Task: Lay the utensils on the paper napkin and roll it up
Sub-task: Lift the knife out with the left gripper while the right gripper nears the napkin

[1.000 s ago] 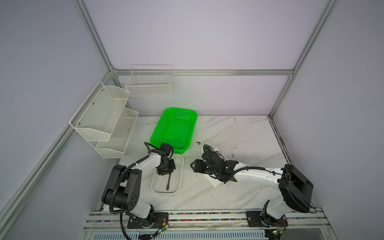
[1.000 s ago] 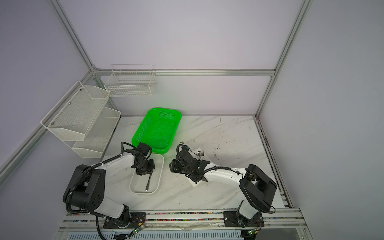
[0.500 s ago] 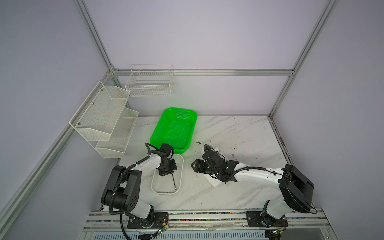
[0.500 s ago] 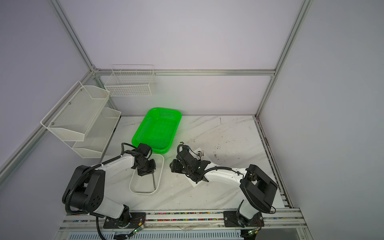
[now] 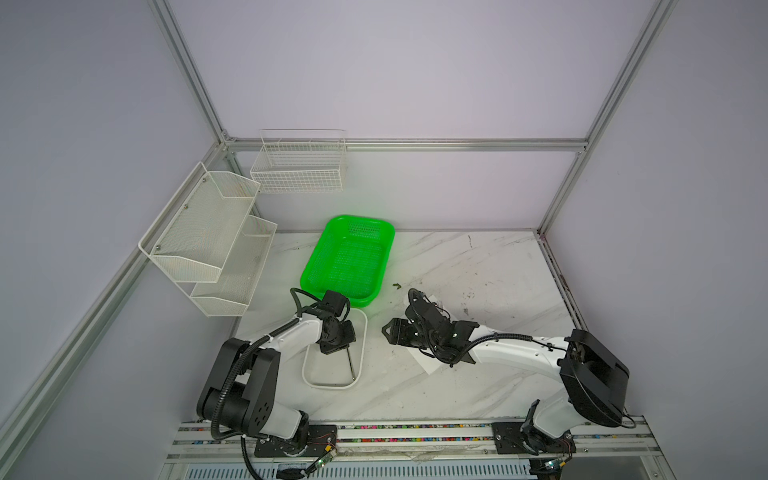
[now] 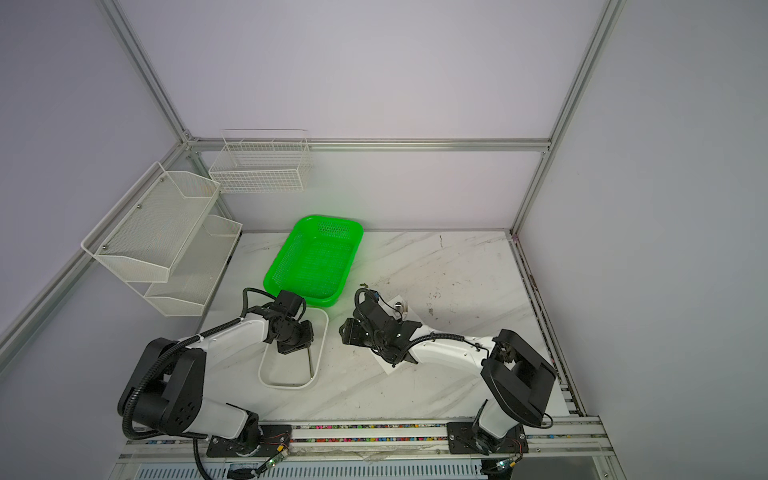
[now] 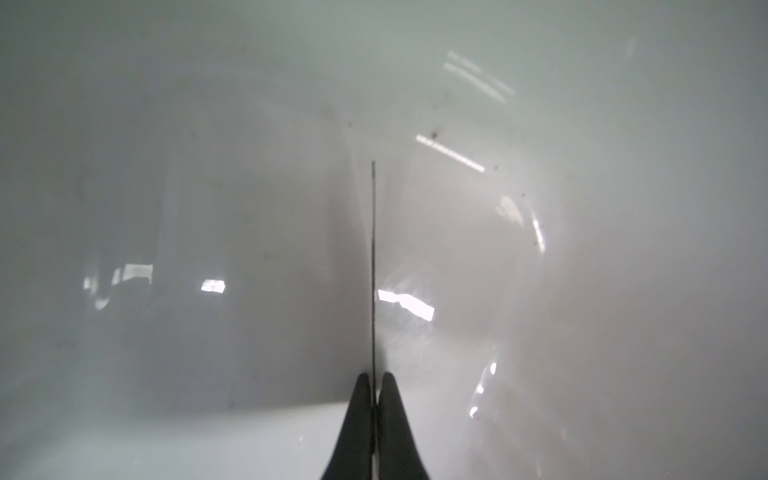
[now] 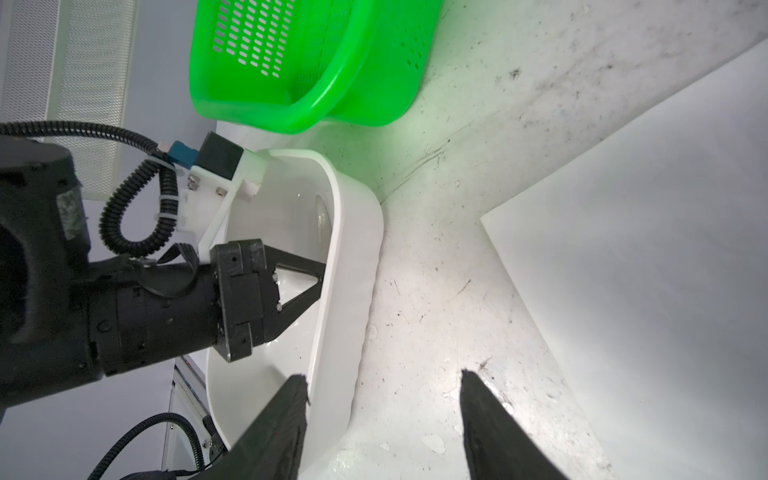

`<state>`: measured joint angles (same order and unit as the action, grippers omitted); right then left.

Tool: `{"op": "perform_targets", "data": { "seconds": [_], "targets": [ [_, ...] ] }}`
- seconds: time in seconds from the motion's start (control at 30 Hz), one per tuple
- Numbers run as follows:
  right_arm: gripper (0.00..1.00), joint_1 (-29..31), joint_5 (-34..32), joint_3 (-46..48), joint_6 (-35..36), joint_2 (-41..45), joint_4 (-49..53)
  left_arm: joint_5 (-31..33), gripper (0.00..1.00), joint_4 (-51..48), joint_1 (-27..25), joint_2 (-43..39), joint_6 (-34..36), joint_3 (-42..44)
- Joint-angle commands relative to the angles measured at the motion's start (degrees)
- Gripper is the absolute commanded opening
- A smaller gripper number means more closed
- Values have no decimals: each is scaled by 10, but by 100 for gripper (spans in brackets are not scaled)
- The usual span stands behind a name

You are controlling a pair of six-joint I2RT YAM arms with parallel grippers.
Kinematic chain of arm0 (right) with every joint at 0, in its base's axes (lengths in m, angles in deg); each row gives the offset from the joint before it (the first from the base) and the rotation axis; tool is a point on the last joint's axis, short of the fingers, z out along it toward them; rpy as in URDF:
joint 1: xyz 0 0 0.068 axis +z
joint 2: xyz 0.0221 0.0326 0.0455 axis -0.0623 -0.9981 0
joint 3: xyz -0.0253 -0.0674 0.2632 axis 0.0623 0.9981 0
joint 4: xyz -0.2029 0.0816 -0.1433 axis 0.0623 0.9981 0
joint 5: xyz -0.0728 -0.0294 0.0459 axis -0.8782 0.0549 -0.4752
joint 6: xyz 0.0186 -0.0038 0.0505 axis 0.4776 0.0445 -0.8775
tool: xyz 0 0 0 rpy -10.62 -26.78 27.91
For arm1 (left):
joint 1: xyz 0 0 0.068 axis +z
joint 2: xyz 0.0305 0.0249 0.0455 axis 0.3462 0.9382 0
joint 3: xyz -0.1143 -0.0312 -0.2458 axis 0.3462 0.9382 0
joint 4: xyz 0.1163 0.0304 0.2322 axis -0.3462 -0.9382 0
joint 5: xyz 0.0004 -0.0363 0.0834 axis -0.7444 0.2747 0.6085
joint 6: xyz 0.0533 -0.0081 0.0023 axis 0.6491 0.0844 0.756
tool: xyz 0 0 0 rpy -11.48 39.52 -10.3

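Note:
My left gripper [image 5: 343, 349] [image 7: 373, 376] reaches down into the white tray [image 5: 332, 386] and is shut on a slim metal utensil [image 5: 351, 365] [image 7: 373, 270], which shows edge-on as a thin dark line. The utensil runs along the tray's right wall toward the near end. The paper napkin [image 5: 428, 363] [image 8: 644, 249] lies flat under my right arm, and a fork [image 5: 440, 308] rests at its far corner. My right gripper [image 5: 386, 332] [image 8: 384, 374] stands open and empty over the bare marble between tray and napkin. A shiny oval [image 8: 322, 218] shows inside the tray.
A green perforated basket [image 5: 349, 259] stands just beyond the tray. White wire shelves [image 5: 208, 241] and a wire basket [image 5: 299, 166] hang on the left and back walls. The table's front edge is a metal rail [image 5: 415, 432].
My left gripper has shut on the utensil in the tray, and the utensil has shifted toward the tray's right wall. The right arm has stayed still.

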<state>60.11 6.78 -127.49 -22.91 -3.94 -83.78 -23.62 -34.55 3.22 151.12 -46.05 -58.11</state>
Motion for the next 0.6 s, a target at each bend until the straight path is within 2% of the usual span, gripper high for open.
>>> {"op": "perform_targets", "data": {
  "seconds": [0.0, 0.3, 0.4, 0.57],
  "targets": [
    [61, -2, -12, 10, -7, 29, 6, 22, 0, -52, -3, -85, -10, 20],
    [61, -2, -59, 32, -20, 86, 8, 5, 0, -83, -3, -281, 8, -14],
    [61, -7, -85, 47, -27, 121, 13, -70, 0, -43, -3, -317, 45, -29],
    [61, -36, -80, 84, -36, 170, 13, -188, 0, 39, -6, -312, 39, -64]
  ]
}}
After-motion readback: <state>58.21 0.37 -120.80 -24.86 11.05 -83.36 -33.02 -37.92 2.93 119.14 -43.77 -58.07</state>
